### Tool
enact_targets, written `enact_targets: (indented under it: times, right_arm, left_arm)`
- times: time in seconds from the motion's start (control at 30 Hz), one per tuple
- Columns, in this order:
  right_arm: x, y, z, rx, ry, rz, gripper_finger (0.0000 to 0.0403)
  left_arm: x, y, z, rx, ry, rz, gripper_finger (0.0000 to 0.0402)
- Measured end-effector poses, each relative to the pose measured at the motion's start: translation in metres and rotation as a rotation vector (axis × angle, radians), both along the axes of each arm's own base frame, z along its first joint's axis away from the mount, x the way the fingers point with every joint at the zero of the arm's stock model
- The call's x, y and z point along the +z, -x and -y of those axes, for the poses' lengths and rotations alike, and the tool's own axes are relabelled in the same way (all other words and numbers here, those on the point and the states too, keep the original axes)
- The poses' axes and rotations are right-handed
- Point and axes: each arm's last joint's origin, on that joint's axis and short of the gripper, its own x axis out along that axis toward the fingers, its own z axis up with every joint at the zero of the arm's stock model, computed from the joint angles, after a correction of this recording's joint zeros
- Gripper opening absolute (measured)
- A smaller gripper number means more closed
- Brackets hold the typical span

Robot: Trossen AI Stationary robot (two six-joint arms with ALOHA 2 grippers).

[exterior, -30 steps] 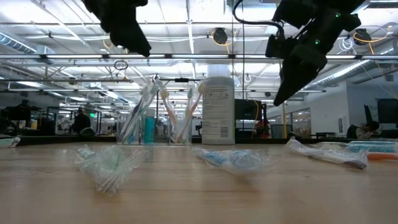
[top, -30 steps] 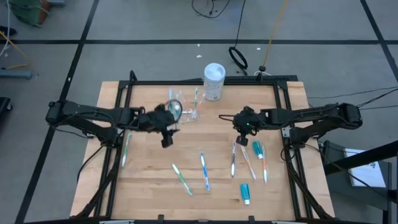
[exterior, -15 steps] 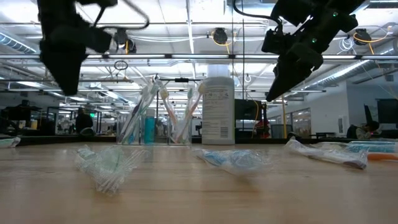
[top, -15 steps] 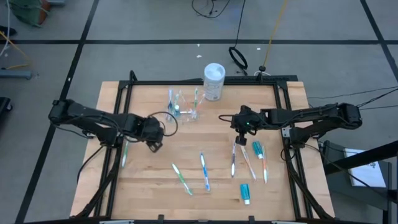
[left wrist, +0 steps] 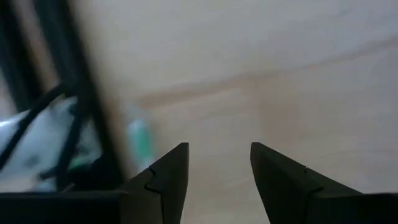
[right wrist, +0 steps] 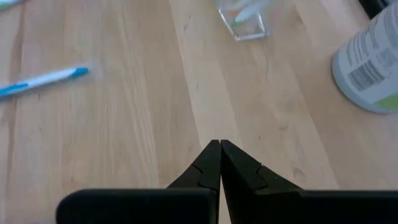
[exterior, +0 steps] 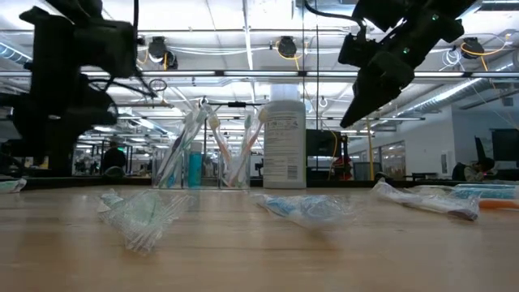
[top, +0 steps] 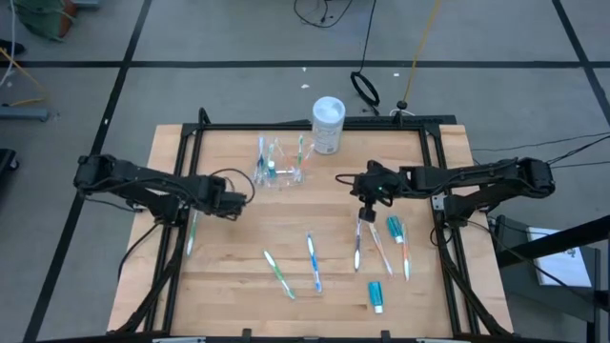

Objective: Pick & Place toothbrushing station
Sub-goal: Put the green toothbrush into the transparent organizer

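Wooden table (top: 238,257); toothbrushing station (top: 281,162) stands, contents blurred

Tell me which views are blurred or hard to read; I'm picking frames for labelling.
Left wrist view: smeared, table streaked, only the left gripper crisp. Low view: the toothbrushing station is see-through against bright ceiling lights, the near wrapped toothbrush soft. High view and right wrist view: sharp, evenly lit.

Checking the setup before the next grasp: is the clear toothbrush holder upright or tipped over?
Upright. The low view shows the toothbrushing station standing on the table, brushes sticking up from its compartments.
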Motion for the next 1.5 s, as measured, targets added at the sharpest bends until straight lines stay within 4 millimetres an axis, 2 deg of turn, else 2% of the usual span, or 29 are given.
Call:
enact_targets:
  times: [0.17, 0.33, 0.47, 0.63, 0.83, 0.97, 1.07, 1.13, 1.23, 1.4, 1.5]
  right_arm:
    - [0.003, -0.003, 0.000, 0.000, 0.004, 0.050, 0.0004]
    - [0.004, -0.004, 0.000, 0.000, 0.005, 0.061, 0.0004]
    - [0.004, -0.004, 0.000, 0.000, 0.005, 0.061, 0.0004]
    - [0.004, -0.004, 0.000, 0.000, 0.005, 0.060, 0.0004]
    - [0.004, -0.004, 0.000, 0.000, 0.005, 0.061, 0.0004]
    - [0.004, -0.004, 0.000, 0.000, 0.005, 0.061, 0.0004]
    - [0.004, -0.004, 0.000, 0.000, 0.005, 0.062, 0.0004]
    - [0.005, -0.005, 0.000, 0.002, 0.008, 0.073, 0.0004]
    - [0.008, -0.007, 0.001, 0.018, 0.028, 0.104, 0.0004]
    - [0.011, -0.010, 0.001, 0.061, 0.080, 0.141, 0.0004]
    - [0.012, -0.011, 0.001, 0.071, 0.094, 0.147, 0.0004]
  left_arm:
    - [0.000, -0.001, -0.015, 0.098, 0.079, 0.027, 0.0177]
    - [0.000, -0.002, -0.018, 0.122, 0.201, 0.043, 0.0177]
    - [-0.002, -0.001, -0.012, 0.112, 0.259, 0.034, 0.0177]
    - [-0.012, 0.000, 0.006, 0.053, 0.308, -0.026, 0.0177]
    - [-0.017, -0.001, 0.020, 0.037, 0.242, -0.063, 0.0177]
    - [-0.018, -0.001, 0.021, -0.118, 0.167, -0.080, 0.0177]
    - [-0.019, -0.002, 0.017, -0.295, 0.112, -0.110, 0.0177]
    - [-0.018, 0.000, 0.012, -0.348, 0.075, -0.143, 0.0177]
    - [-0.017, 0.004, 0.002, -0.375, 0.077, -0.206, 0.0177]
    - [-0.017, 0.003, -0.015, -0.322, 0.137, -0.190, 0.0177]
    - [-0.018, 0.004, -0.026, -0.346, 0.190, -0.188, 0.0177]
